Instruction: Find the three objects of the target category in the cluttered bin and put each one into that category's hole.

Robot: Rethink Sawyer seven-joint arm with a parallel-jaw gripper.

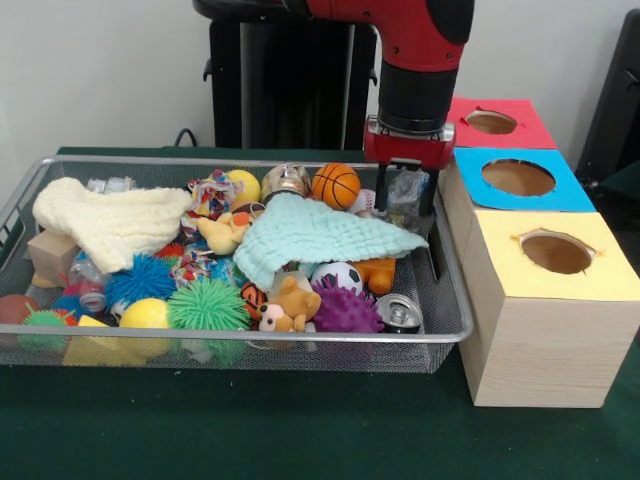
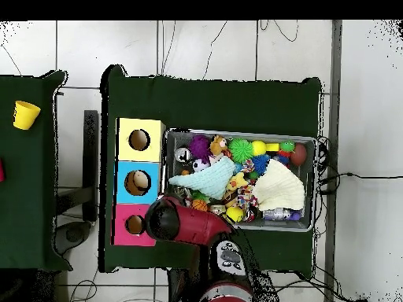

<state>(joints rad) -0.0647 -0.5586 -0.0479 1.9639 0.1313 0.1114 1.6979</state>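
A wire-mesh bin [image 1: 455,300] [image 2: 308,141] holds mixed clutter: a basketball [image 1: 336,185], a soccer ball [image 1: 340,274], spiky balls in green [image 1: 208,304] and purple [image 1: 346,310], cans [image 1: 400,313], a teddy bear [image 1: 291,304] and two cloths. My gripper [image 1: 405,198] hangs over the bin's back right corner, fingers apart on either side of a crumpled clear plastic piece [image 1: 406,190]; whether they touch it is unclear. Beside the bin stand three boxes with round holes: red [image 1: 490,122], blue [image 1: 517,177], yellow [image 1: 556,252]. In the overhead view the red arm [image 2: 189,223] hides the gripper.
A teal cloth [image 1: 320,235] [image 2: 208,179] covers the bin's middle and a cream cloth [image 1: 110,220] [image 2: 279,187] lies at one end. A wooden block [image 1: 50,255] sits against the bin wall. A yellow cup [image 2: 25,115] stands on a separate table.
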